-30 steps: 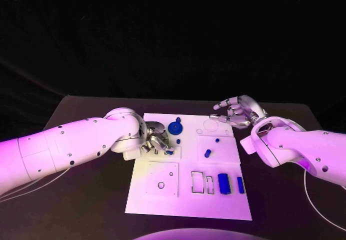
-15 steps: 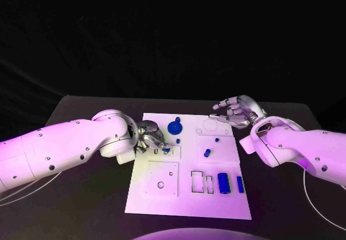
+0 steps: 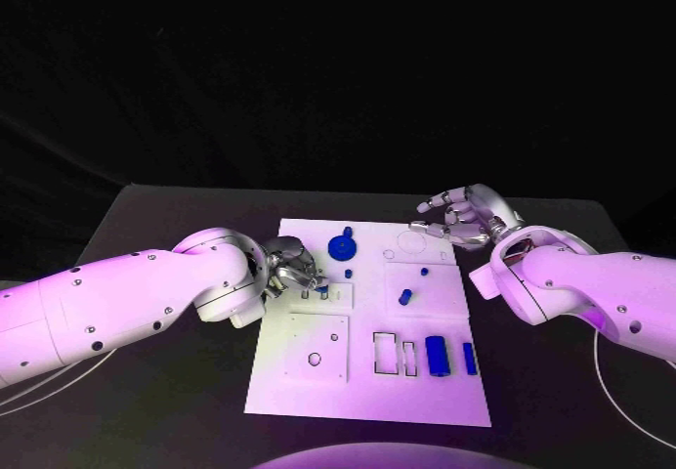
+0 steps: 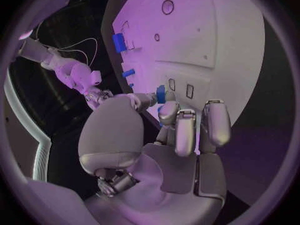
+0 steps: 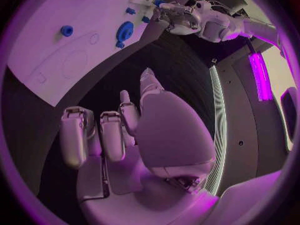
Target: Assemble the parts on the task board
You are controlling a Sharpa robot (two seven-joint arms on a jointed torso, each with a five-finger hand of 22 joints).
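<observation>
Head view: blue wheel [image 3: 343,248] lies just beyond left hand [image 3: 293,270].

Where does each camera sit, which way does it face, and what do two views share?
Head view: on the robot's head, looking down at the board; both arms, left hand and right hand show.
Left wrist view: behind the left hand, facing the board.
Right wrist view: behind the right hand, facing the board.
Shared: the blue disc shows in the head and right wrist views.
</observation>
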